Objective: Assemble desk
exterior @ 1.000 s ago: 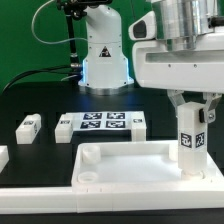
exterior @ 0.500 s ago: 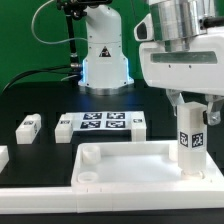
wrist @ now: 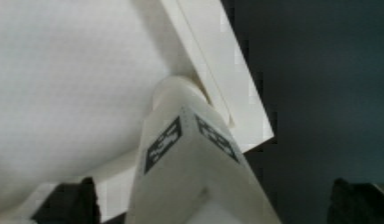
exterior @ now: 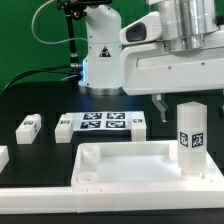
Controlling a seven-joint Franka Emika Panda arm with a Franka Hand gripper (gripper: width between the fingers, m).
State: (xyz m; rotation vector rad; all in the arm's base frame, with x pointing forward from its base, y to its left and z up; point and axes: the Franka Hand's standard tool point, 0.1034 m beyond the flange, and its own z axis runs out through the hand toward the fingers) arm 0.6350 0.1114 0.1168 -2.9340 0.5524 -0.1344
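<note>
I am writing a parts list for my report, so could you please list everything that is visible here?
tabletop panel: one, white, in the foreground.
upright leg post: one, white with tags, standing in the panel's corner at the exterior view's right.
loose leg posts: three, white, lying on the black table, two flanking the marker board, one further to the exterior view's left.
marker board: one, white with black tags, mid-table.
rail: one, white, in front of the panel.
gripper: one, open, above the upright leg post, not touching it.

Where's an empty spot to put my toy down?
The middle of the desk top is bare, and the black table between it and the lone leg. Crowded: around the marker board, legs on both sides.
</note>
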